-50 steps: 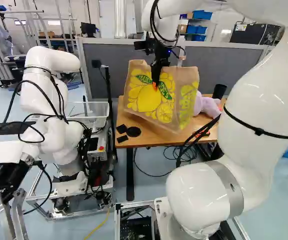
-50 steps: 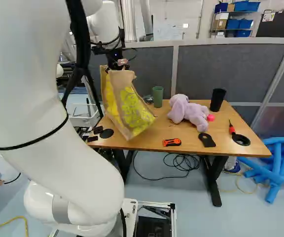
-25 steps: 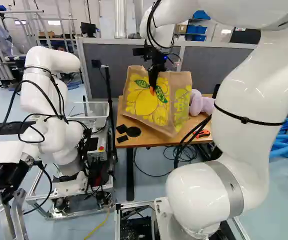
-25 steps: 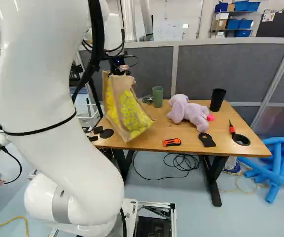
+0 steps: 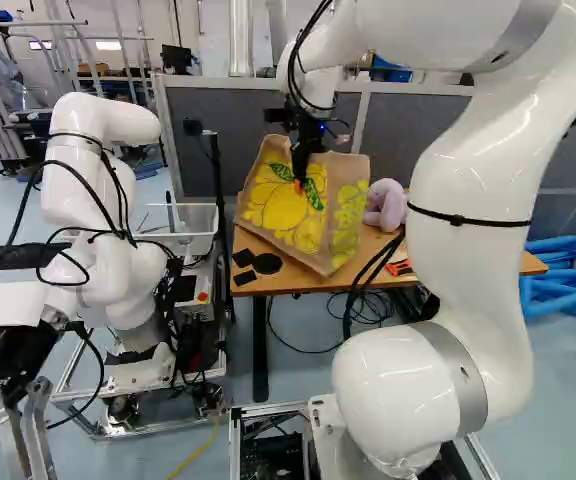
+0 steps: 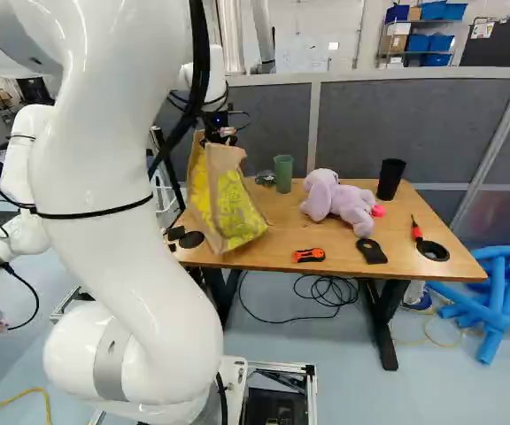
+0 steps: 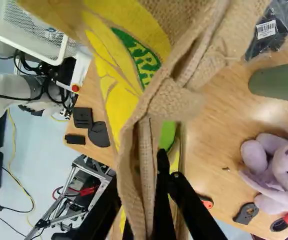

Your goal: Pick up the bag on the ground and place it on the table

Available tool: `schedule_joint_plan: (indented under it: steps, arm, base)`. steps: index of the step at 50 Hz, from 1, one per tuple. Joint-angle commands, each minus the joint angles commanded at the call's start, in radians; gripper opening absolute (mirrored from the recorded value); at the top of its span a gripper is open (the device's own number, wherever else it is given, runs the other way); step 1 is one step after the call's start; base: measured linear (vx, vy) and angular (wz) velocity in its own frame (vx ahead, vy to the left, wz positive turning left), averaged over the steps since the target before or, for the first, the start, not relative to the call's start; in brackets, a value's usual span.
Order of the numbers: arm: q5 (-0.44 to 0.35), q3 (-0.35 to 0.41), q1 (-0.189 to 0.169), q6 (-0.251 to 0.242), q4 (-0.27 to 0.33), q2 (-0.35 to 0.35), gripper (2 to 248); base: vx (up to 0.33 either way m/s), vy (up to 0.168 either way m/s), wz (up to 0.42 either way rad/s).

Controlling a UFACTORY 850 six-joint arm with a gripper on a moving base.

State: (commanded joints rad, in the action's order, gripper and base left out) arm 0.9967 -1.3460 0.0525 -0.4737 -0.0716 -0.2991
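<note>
I pinch the bag (image 5: 283, 215) by its rim in my pincer (image 5: 299, 184); it hangs beneath me over the table (image 6: 277, 230), toy (image 6: 339, 202) and green cup (image 6: 283, 174) alongside.

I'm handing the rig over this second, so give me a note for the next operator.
Gripper: shut on the bag's top edge.
Bag: upright but tilted, at the near left corner of the table in the right base view. Can't tell whether its bottom touches the tabletop.
Done: bag off the ground and up at the table.
Left: settle it on the tabletop, release, back off. I'd mind the green cup beyond it.
</note>
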Motion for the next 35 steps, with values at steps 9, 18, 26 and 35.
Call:
schedule_joint_plan:
  steps: [9, 18, 26, 35]
  arm:
    - [-0.001, -0.007, 0.0, 0.0, 0.0, -0.03, 22]
    - [-0.001, -0.01, 0.0, 0.0, 0.0, -0.056, 22]
    - [-0.001, -0.011, 0.0, 0.0, 0.0, -0.062, 22]
    - [-0.001, -0.011, 0.0, 0.0, 0.0, -0.063, 22]
  base:
    - [0.0, 0.0, 0.0]
    - [0.0, 0.0, 0.0]
    - [0.0, 0.0, 0.0]
    - [0.0, 0.0, 0.0]
